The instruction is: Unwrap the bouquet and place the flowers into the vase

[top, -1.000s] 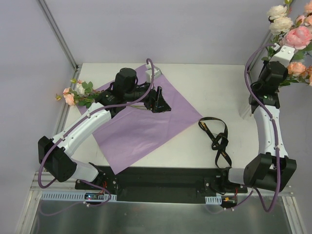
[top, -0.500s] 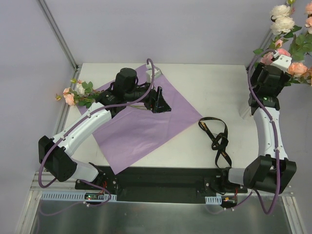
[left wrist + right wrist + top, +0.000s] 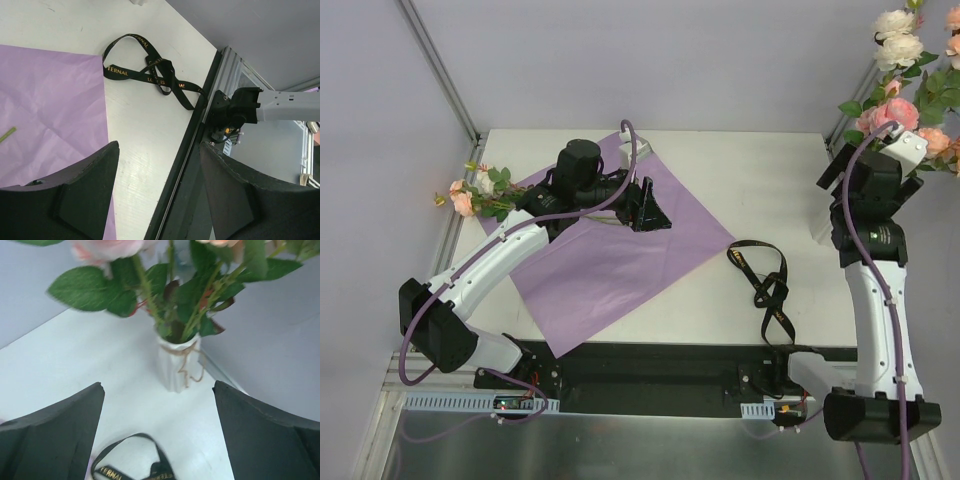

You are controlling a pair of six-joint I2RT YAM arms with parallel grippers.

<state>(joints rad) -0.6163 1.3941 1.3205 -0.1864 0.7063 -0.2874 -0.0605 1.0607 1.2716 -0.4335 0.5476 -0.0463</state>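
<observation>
Right arm (image 3: 875, 290) stands upright, fingers (image 3: 50, 435) spread toward the vase (image 3: 178, 367).

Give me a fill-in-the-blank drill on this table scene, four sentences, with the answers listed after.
1. The black ribbon lies on the table beside the ___ paper sheet.
2. The vase holds flowers and stands ___.
3. The right tool is ___ and holds nothing.
4. Loose flowers lie at the table edge nearest the ___ arm.
Missing words: purple; upright; open; left.
</observation>
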